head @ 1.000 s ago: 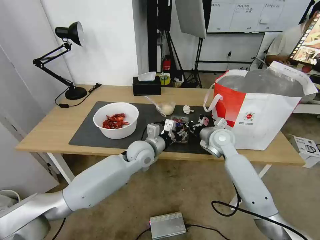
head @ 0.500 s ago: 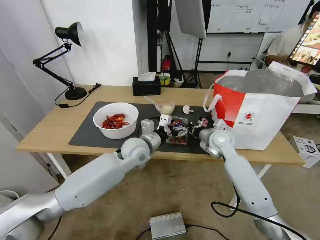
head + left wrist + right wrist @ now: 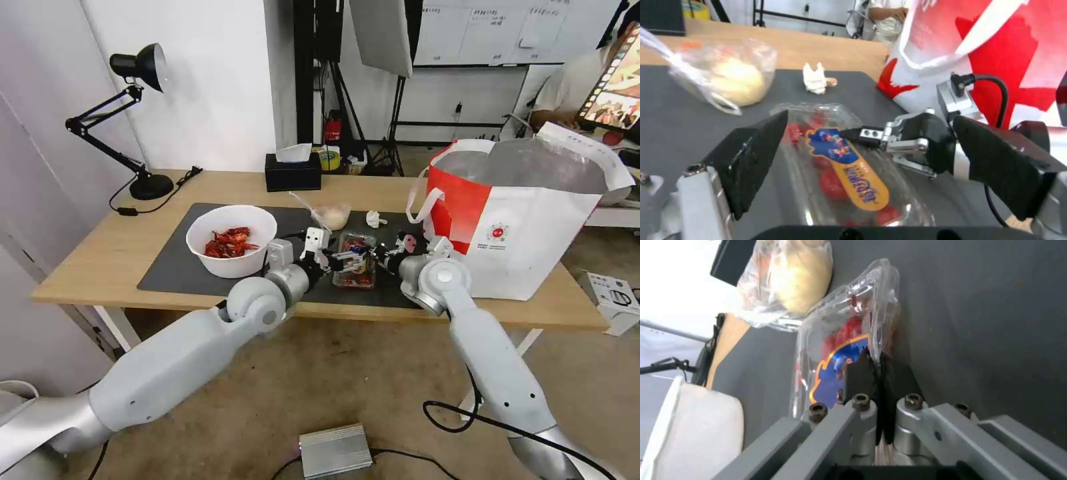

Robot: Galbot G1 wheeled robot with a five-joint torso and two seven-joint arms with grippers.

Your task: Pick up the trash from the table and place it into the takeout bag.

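On the table [image 3: 113,250], a clear hinged tray [image 3: 355,272] with red bits and a blue and orange label lies on the dark mat. My right gripper [image 3: 381,255] is shut on the tray's [image 3: 849,323] thin right edge, with its fingertips [image 3: 862,368] pinched together. My left gripper [image 3: 876,166] stands open with a finger on each side of the tray [image 3: 840,166], not touching it. The white bowl of crayfish shells [image 3: 231,240] sits to the left. The small clear cup [image 3: 331,215] and crumpled tissue [image 3: 375,219] lie behind the tray. The takeout bag [image 3: 527,227] stands open at the right.
A black desk lamp [image 3: 137,120] stands at the table's back left and a black tissue box [image 3: 292,172] at the back middle. On the floor are a grey box [image 3: 335,450] and a white carton [image 3: 613,297].
My left arm has swung to the left, its gripper drawing back along the tray's left side. The right arm has hardly moved.
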